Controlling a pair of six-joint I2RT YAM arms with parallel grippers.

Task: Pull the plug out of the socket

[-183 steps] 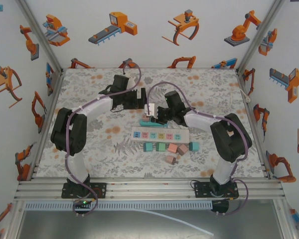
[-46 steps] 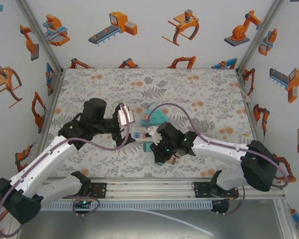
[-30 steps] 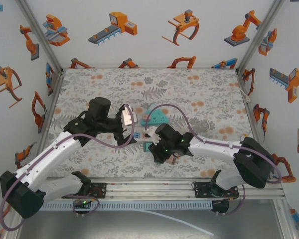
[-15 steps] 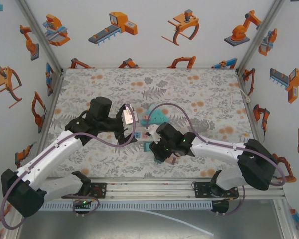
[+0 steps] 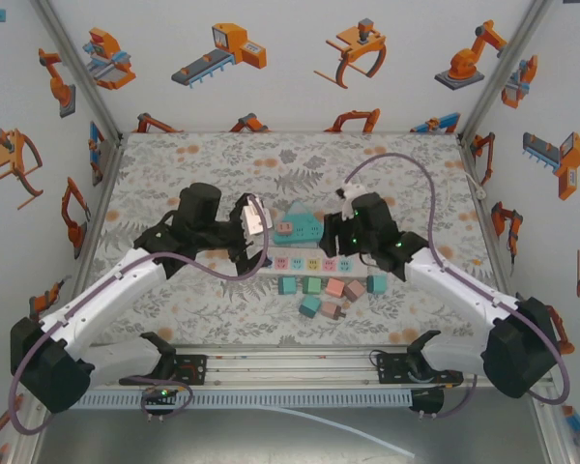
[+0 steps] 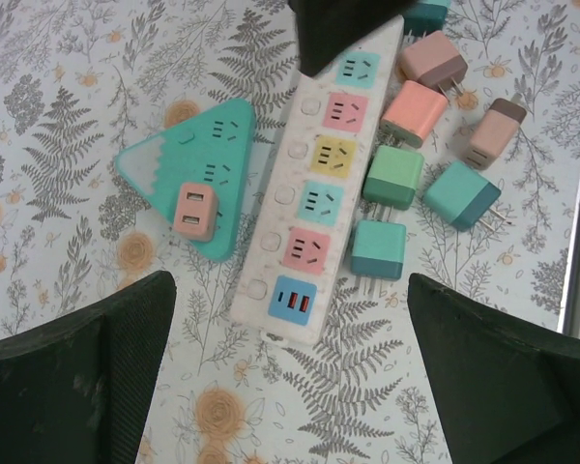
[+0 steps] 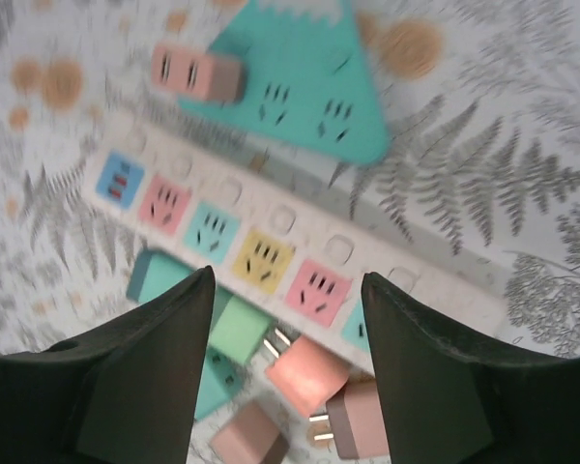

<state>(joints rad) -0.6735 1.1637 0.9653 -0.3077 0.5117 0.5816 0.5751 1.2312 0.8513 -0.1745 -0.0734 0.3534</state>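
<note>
Though sharp from above, too small there for prongs to be read: loose plugs [image 5: 331,288] in green, teal and pink, scattered in two short rows nearest the arm bases. Just behind them, white power strip [image 5: 304,263] lying crosswise. Every visible outlet free in the left wrist view, far end cut off there by a dark shape at the top edge. In the right wrist view, whole scene blurred, part of the strip and some loose plugs covered by the two dark fingers. Behind the strip and just beside it, teal triangular socket [image 6: 159,159], flat on the flowered table [image 5: 406,164]. Pink plug [image 6: 193,210] seated on the socket near one corner, prongs hidden. Left gripper [image 6: 292,285] spread wide above the USB end of the strip, grasping nothing, touching nothing. Right gripper [image 7: 285,280] about half open over the strip, empty. From above, both claws flanking the socket, finger gaps hard to make out.
</note>
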